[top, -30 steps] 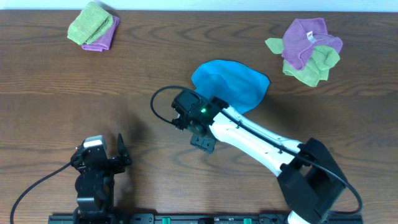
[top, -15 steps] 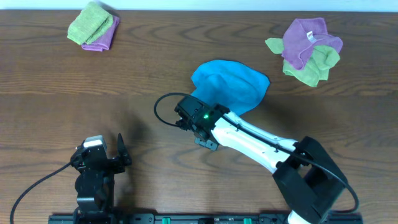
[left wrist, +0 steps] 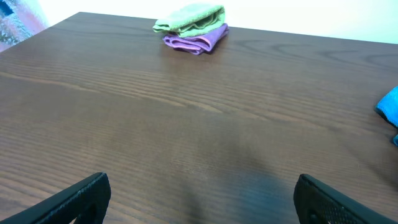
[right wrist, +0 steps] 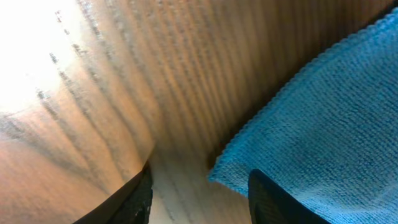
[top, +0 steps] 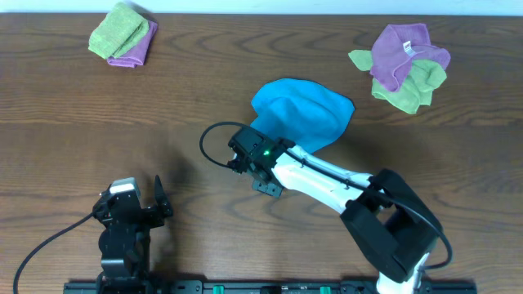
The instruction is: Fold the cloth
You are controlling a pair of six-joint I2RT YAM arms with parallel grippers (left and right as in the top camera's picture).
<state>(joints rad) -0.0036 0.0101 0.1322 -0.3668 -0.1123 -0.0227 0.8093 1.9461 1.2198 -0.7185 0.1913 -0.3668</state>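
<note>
- The cloth (top: 304, 110) lies in a rumpled, rounded heap on the wooden table (top: 204, 90), just toward 12 o'clock from the table's middle
- The right gripper (right wrist: 200, 179) sits low at the cloth's 7 o'clock edge; its fingers (right wrist: 134, 199) stand partly apart, with a hemmed corner of the cloth between them, and nothing is pinched
- In the right wrist view the other finger overlaps the blue pile, but I cannot tell whether it touches
- The left gripper (left wrist: 199, 202) hangs over bare wood at the table's 7 o'clock, well apart from the cloth, jaws spread wide and holding nothing
- A folded green-and-purple stack (top: 122, 34) rests at 10 o'clock
- A crumpled purple-and-green pile (top: 404, 65) sits at 2 o'clock
</note>
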